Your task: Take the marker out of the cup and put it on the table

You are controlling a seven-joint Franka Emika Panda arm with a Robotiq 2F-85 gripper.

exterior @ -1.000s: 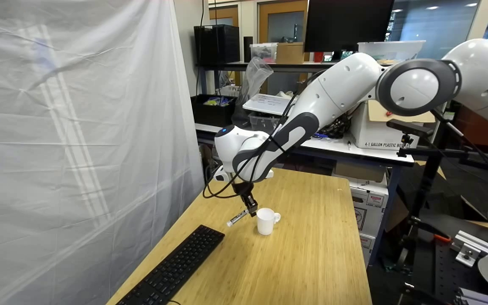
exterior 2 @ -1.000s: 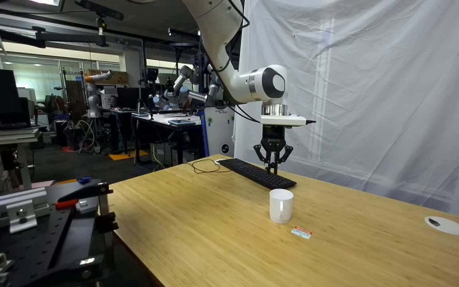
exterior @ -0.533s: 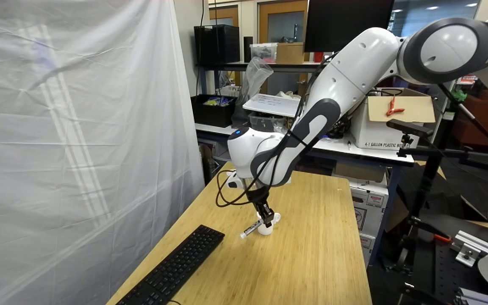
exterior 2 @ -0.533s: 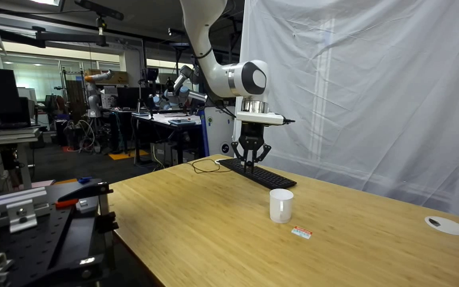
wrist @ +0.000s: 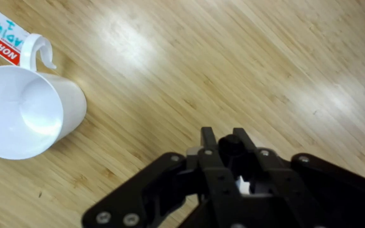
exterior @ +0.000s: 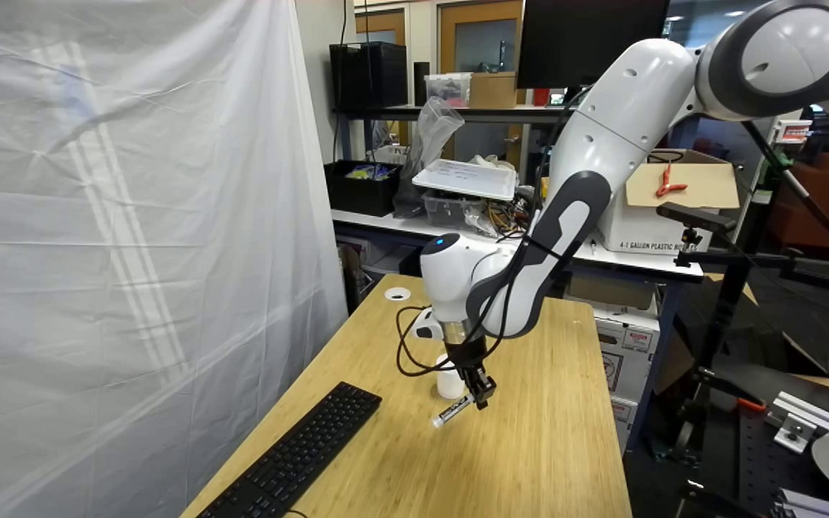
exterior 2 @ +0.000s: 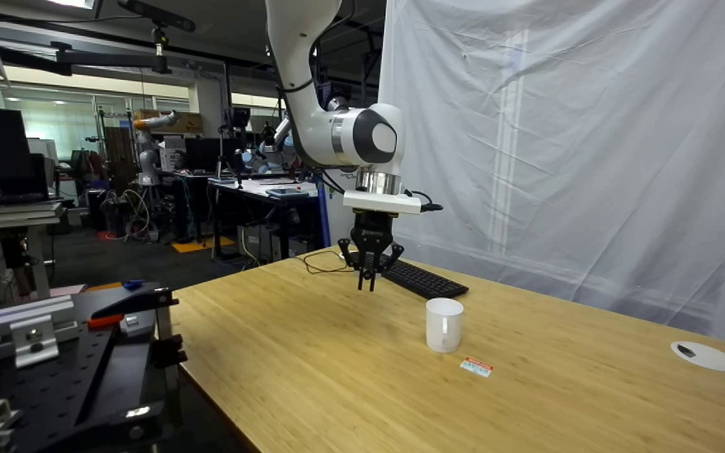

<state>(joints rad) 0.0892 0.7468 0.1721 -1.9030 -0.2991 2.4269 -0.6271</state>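
Observation:
My gripper (exterior: pixel 483 397) is shut on a marker (exterior: pixel 452 411) and holds it tilted above the wooden table (exterior 2: pixel 312 358). The marker's white barrel sticks out of the jaws in an exterior view. In the wrist view its black cap (wrist: pixel 231 144) sits between the fingertips (wrist: pixel 223 130). A white cup (exterior 2: pixel 443 327) stands upright on the table, apart from the gripper (exterior 2: pixel 366 283). In an exterior view the cup (exterior: pixel 449 383) is partly covered by the arm's cables and gripper. In the wrist view the cup (wrist: pixel 71 106) is at the left, with nothing visible inside.
A black keyboard (exterior: pixel 292 450) lies along the curtain-side edge. A red and white label (exterior 2: pixel 477 367) lies on the table beside the cup's handle. A white disc (exterior 2: pixel 705 356) is set in the tabletop. A white curtain (exterior: pixel 148 216) hangs along one side.
My gripper has moved past the cup toward the robot's base side with the marker held. The cup has not moved.

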